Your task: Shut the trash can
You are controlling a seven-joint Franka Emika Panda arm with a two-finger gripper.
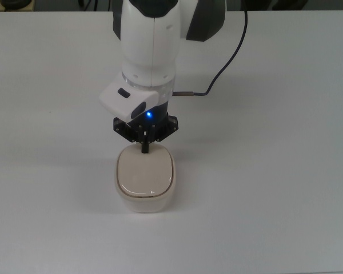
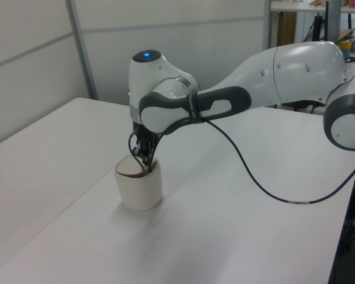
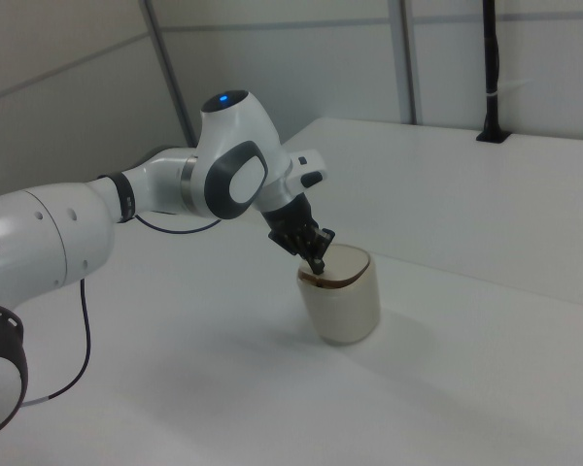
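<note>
White table [image 1: 286, 188] with a single cream-beige trash can [image 1: 144, 180] standing upright near the middle of the top view, a little toward the top view's left. Its flat lid [image 1: 144, 173] lies tilted over the rim, nearly down but still slightly open; a thin dark line shows along the rim in the left view and the right view. Above the far edge of the lid, the black gripper [image 1: 144, 149] points downward, its fingers drawn together into one narrow tip that rests on or just over the lid; nothing is clasped between them. A blue light [image 1: 149, 116] glows on the gripper body. The white arm [image 1: 151, 45] rises behind it toward the far side of the table. To the top view's right of the arm, a black cable [image 1: 226, 63] loops from the wrist and runs off toward the far edge.
</note>
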